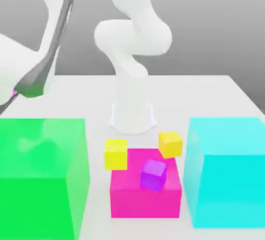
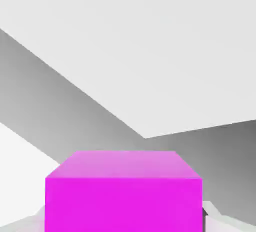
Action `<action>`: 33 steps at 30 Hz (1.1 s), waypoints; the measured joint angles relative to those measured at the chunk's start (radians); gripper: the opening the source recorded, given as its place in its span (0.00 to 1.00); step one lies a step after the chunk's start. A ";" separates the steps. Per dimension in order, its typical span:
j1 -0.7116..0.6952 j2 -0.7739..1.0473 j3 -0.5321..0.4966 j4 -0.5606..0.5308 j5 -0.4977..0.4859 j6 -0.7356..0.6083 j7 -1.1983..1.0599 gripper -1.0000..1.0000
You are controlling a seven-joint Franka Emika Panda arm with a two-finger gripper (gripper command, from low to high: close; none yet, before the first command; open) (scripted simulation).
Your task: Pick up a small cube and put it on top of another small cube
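A small bright magenta cube [image 2: 124,196] sits close in front of the hand camera, held in my gripper. In the exterior view my gripper [image 1: 16,93] hangs at the left, raised above the far edge of the big green block, and a sliver of the small cube [image 1: 13,94] shows at its tip. Near the middle lie two small yellow cubes [image 1: 116,153] [image 1: 170,144], one at each far corner of the large magenta block [image 1: 145,195]. A small violet cube [image 1: 153,174] rests tilted on top of that block.
A large green block [image 1: 41,182] fills the exterior view's lower left and a large cyan block [image 1: 227,174] the lower right. The arm's white base [image 1: 132,114] stands on the white table [image 1: 207,94] behind the magenta block.
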 joint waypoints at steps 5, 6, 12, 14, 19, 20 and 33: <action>0.127 -0.015 0.116 0.064 -0.015 0.003 0.073 0.00; 0.153 -0.017 0.141 0.076 -0.012 0.016 0.092 0.00; 0.296 -0.035 0.287 0.140 0.016 0.103 0.204 0.00; 0.334 -0.044 0.321 0.153 0.032 0.137 0.239 0.00; 0.349 -0.084 0.342 0.112 0.161 0.238 0.417 0.00; 0.351 -0.094 0.344 0.102 0.189 0.258 0.456 0.00; 0.382 -0.248 0.363 -0.035 0.509 0.471 1.004 0.00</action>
